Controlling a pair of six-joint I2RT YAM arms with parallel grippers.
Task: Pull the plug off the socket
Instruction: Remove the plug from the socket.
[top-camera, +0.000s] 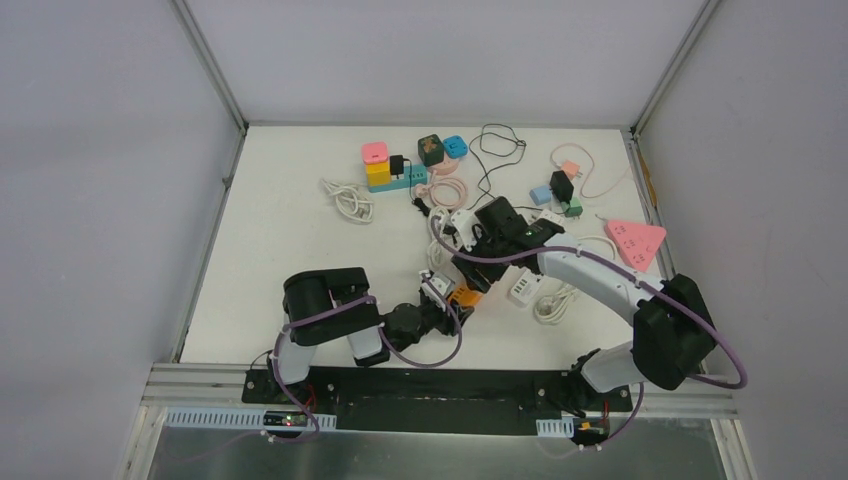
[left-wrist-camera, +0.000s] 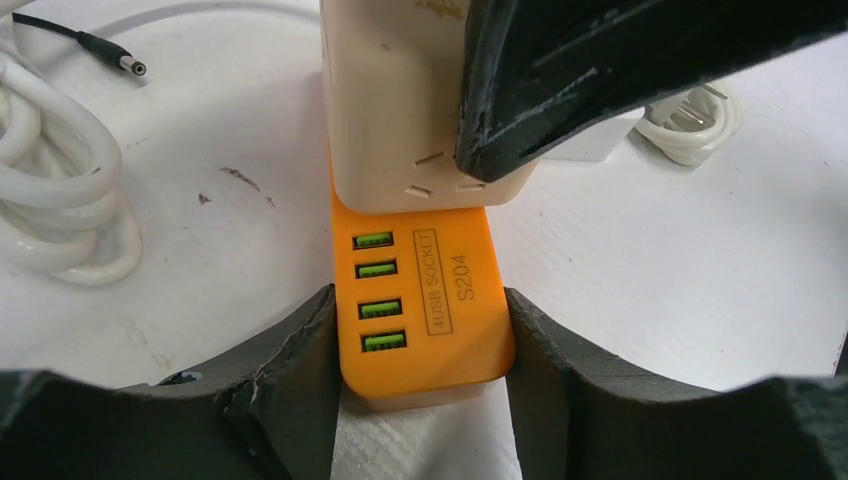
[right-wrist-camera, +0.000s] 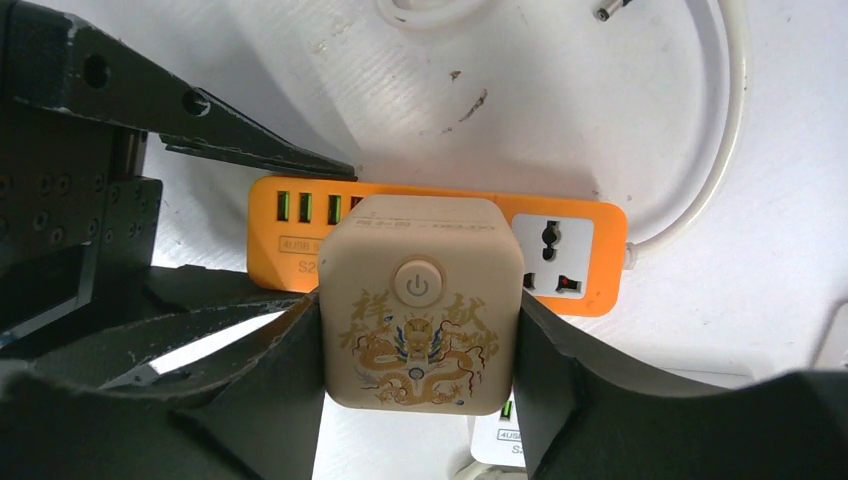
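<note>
Clamping the orange socket strip (left-wrist-camera: 470, 290) by its long sides, the left tool (left-wrist-camera: 418, 345) holds it on the desk (top-camera: 290, 230), toward 6 o'clock of centre; the right tool (right-wrist-camera: 418, 350), part-open, grips the cream plug (right-wrist-camera: 420, 270) sitting on that strip.

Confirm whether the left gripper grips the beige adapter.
No: left gripper clamps the orange socket strip; right gripper holds the beige adapter.

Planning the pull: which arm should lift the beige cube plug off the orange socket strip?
Right. The right end effector grips the beige dragon-printed cube plug; the left end effector only pins the orange plastic socket strip.
</note>
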